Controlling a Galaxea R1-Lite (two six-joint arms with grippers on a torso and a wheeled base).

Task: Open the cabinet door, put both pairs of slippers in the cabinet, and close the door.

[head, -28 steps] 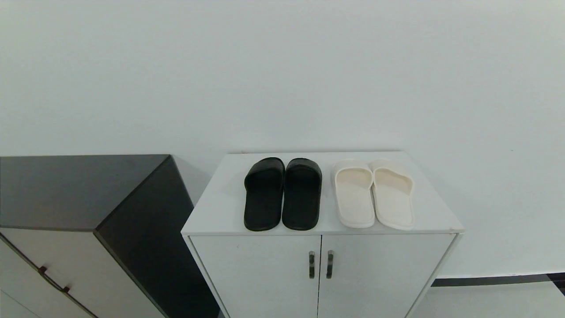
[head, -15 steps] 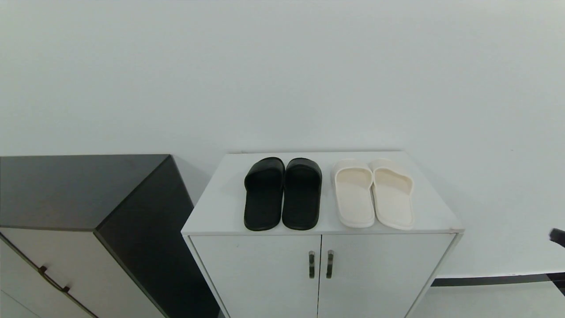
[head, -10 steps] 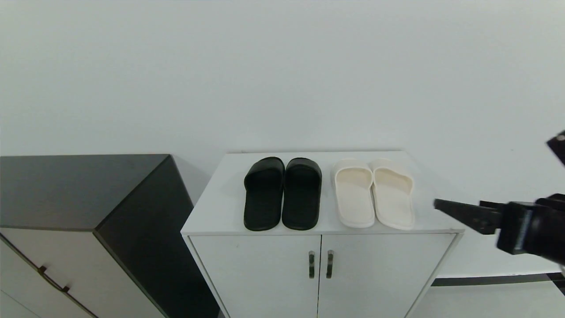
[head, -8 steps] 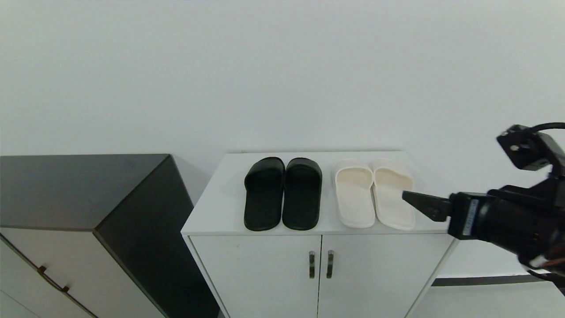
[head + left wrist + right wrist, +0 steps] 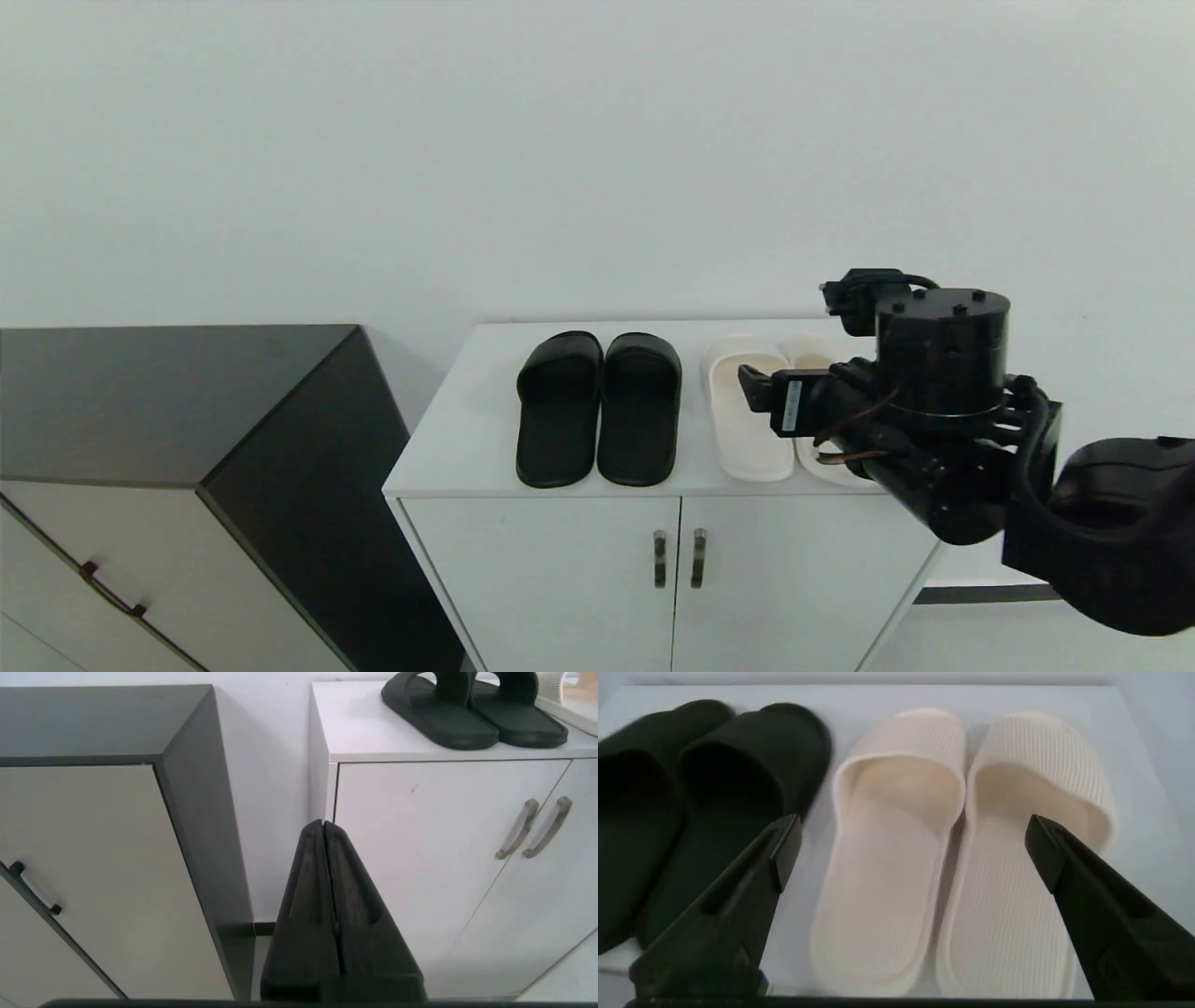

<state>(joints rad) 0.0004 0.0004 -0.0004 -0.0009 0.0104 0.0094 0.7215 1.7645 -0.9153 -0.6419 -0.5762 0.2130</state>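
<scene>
Right jaws arrived at white slippers (image 5: 752,420); toes face wall (image 5: 597,159).

You have the left pair of slippers (image 5: 597,411) beside the right pair of slippers (image 5: 747,425) atop the cabinet (image 5: 448,439), with a second cabinet (image 5: 168,401) standing at its left.

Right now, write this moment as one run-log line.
right pincer: open, over cream ribbed slippers | left pincer: shut | white two-door cabinet: closed | black rubber slippers: on top

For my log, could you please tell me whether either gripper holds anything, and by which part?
Nothing is held: right gripper open above the white slippers, left gripper shut, empty.
</scene>
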